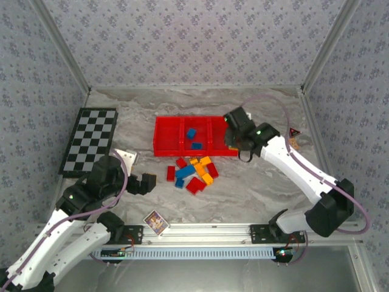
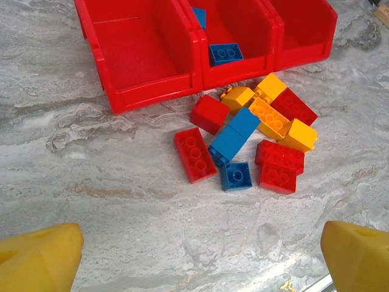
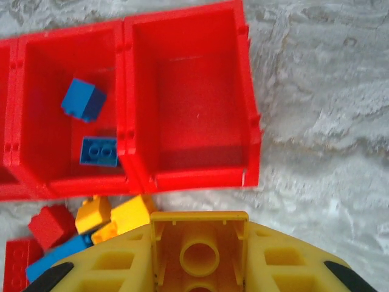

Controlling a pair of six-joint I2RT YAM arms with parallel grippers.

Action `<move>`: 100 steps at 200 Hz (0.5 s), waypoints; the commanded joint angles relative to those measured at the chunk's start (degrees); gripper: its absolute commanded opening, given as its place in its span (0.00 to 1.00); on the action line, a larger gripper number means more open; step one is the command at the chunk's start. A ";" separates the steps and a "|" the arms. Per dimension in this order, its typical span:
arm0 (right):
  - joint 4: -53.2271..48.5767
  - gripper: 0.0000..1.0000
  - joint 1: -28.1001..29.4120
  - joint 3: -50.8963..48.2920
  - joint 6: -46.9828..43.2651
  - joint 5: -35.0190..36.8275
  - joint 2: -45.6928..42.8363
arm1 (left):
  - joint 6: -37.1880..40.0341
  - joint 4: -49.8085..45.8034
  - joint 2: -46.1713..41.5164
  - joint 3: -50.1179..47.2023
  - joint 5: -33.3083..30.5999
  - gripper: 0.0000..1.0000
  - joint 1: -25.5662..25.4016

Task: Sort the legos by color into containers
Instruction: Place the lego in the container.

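Looking down on grey marbled table point(image 1: 255, 188), patterned walls point(image 1: 182, 36) boxing it in. Seeing right arm point(image 1: 292, 164) slanting from its base up-left, wrist pointing down at tray's near right corner. Seeing left arm point(image 1: 42, 249) crouching low by left table edge, left gripper point(image 1: 144, 182) pointing right at pile, jaws standing wide apart, gripping nothing. Finding red tray point(image 1: 196, 152) lying mid-table, long axis running left-right, three compartments side by side. Finding loose legos point(image 1: 194, 173) bunching just in front of tray's near wall, red, blue and yellow mixing, long axes pointing every way. Noting two blue bricks point(image 1: 196, 146) sitting in middle compartment point(image 3: 55, 91). Reading right gripper point(image 1: 233, 145) as pinching yellow brick point(image 3: 199, 255), hollow underside facing wrist camera, hanging on near side of right compartment point(image 3: 188, 97). Not managing to tell its height over table. Losing pile's right part behind gripper in right wrist view; not getting exact brick count.
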 commanded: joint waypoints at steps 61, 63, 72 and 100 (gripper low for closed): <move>2.66 0.26 -11.28 20.48 -13.64 -15.98 28.41 | 0.94 1.33 1.34 -0.61 0.23 1.00 -0.29; 2.51 0.26 -11.43 20.88 -13.64 -16.23 29.13 | 0.91 1.32 1.50 -0.59 0.25 1.00 -0.28; 1.53 0.26 -11.81 23.39 -13.75 -16.96 32.39 | 0.98 1.18 2.05 -0.46 0.26 1.00 -0.34; -1.15 0.30 -12.43 28.88 -13.87 -17.69 39.20 | 0.93 1.28 2.62 -0.43 0.52 1.00 -0.33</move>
